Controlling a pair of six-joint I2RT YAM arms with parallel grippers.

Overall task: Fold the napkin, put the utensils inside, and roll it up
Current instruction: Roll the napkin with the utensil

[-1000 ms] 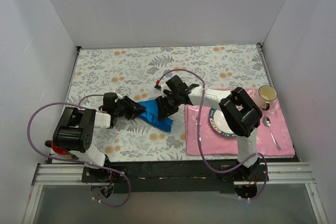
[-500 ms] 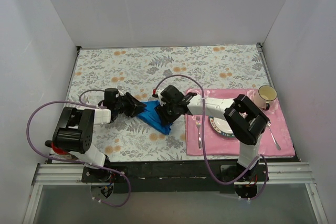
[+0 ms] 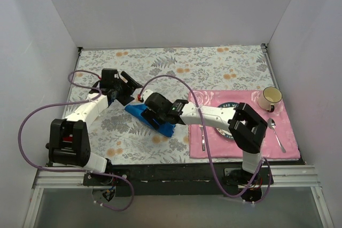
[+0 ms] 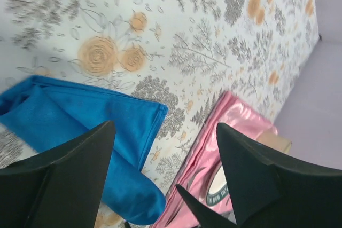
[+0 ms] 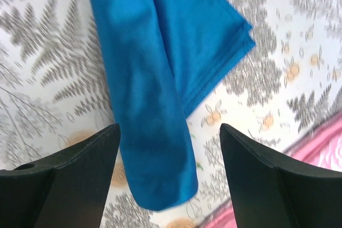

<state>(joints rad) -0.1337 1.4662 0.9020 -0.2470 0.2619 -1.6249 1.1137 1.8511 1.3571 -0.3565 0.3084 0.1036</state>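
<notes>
- Lying folded and partly rolled on the floral desk (image 3: 176,68), the napkin (image 3: 145,116) sits under the right hand (image 3: 156,111), spread wide
- Left hand (image 3: 130,85) hovers near, fingers apart, empty
- Plate (image 3: 227,105) rim lettering, partly hidden by the right arm (image 3: 214,115), is unreadable

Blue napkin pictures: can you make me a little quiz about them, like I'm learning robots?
1. True or false: the napkin lies on the pink placemat.
2. What stands at the placemat's far right corner? A) a cup B) a bottle C) a bowl
3. Fill in: the left gripper and the right gripper are both ____.
Key: 1 false, it lies on the flowery tablecloth; 2 A; 3 open.
</notes>
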